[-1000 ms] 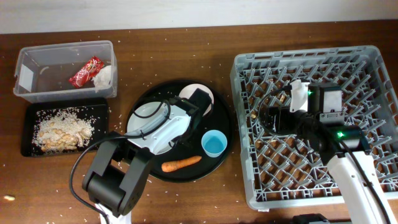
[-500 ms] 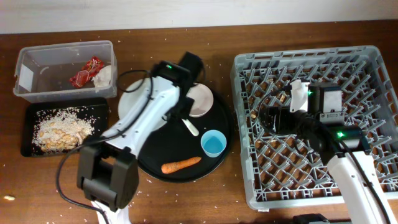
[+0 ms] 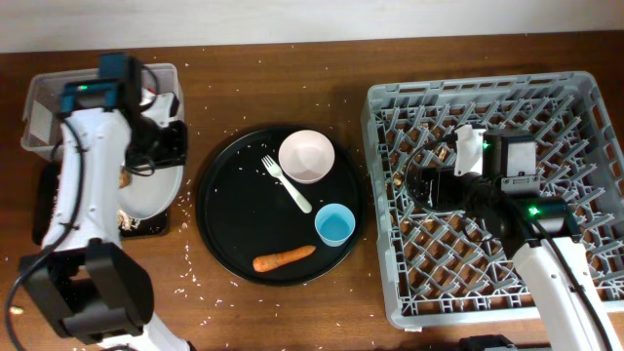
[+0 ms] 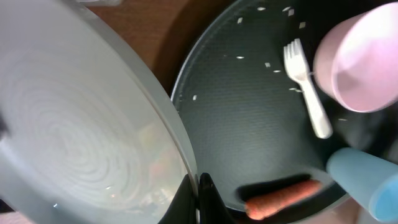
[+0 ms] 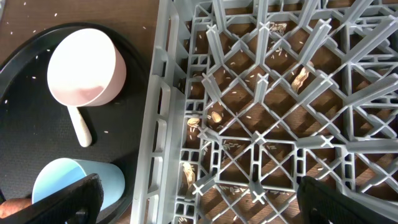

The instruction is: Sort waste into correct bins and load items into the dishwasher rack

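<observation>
My left gripper (image 3: 166,156) is shut on the rim of the light grey plate (image 3: 146,193) and holds it over the shallow black tray (image 3: 46,210). The left wrist view shows the fingers (image 4: 198,194) pinching the plate (image 4: 74,124). The large round black tray (image 3: 234,224) holds the white bowl (image 3: 306,156), white fork (image 3: 288,183), light-blue cup (image 3: 335,224) and orange carrot (image 3: 284,257). My right gripper (image 3: 421,185) is open and empty over the left part of the grey dishwasher rack (image 3: 556,107). In its wrist view the fingers (image 5: 205,205) are spread wide.
The clear tub (image 3: 44,93) at the back left is partly hidden by my left arm. Brown food scraps (image 5: 300,78) and rice crumbs lie under the rack's lattice. Crumbs are scattered over the table. A scrap (image 3: 15,310) lies at the front left.
My left arm has swung left off the round tray with the plate, now over the shallow black tray. The fork is uncovered on the round tray. The right arm has not moved.
</observation>
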